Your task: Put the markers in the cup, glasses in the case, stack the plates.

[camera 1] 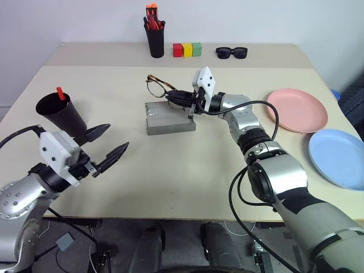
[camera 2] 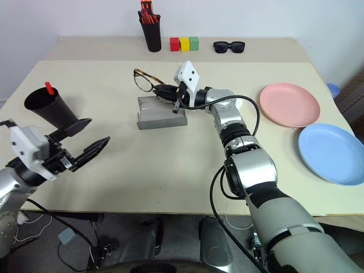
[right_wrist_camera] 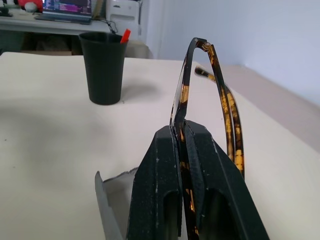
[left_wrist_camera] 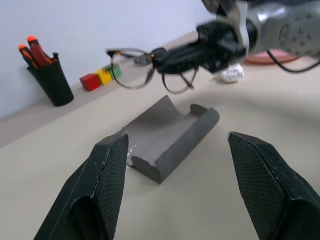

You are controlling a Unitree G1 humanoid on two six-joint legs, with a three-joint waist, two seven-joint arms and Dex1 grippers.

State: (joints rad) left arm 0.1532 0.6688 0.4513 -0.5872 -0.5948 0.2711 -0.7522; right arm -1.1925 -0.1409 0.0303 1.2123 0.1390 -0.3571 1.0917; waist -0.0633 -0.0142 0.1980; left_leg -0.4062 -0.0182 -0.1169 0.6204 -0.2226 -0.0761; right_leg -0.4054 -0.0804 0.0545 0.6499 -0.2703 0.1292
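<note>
My right gripper is shut on the glasses, holding them by the bridge just above the far end of the open grey case. In the right wrist view its fingers pinch the tortoiseshell frame. My left gripper stands open with nothing in it, beside the black cup at the table's left. A red marker sticks out of the cup. The pink plate and the blue plate lie side by side at the right, apart from each other.
At the back of the table stand a black pen holder with orange-capped pens, a row of red, yellow and green blocks, and black sunglasses. The table's front edge runs on the near side of my left gripper.
</note>
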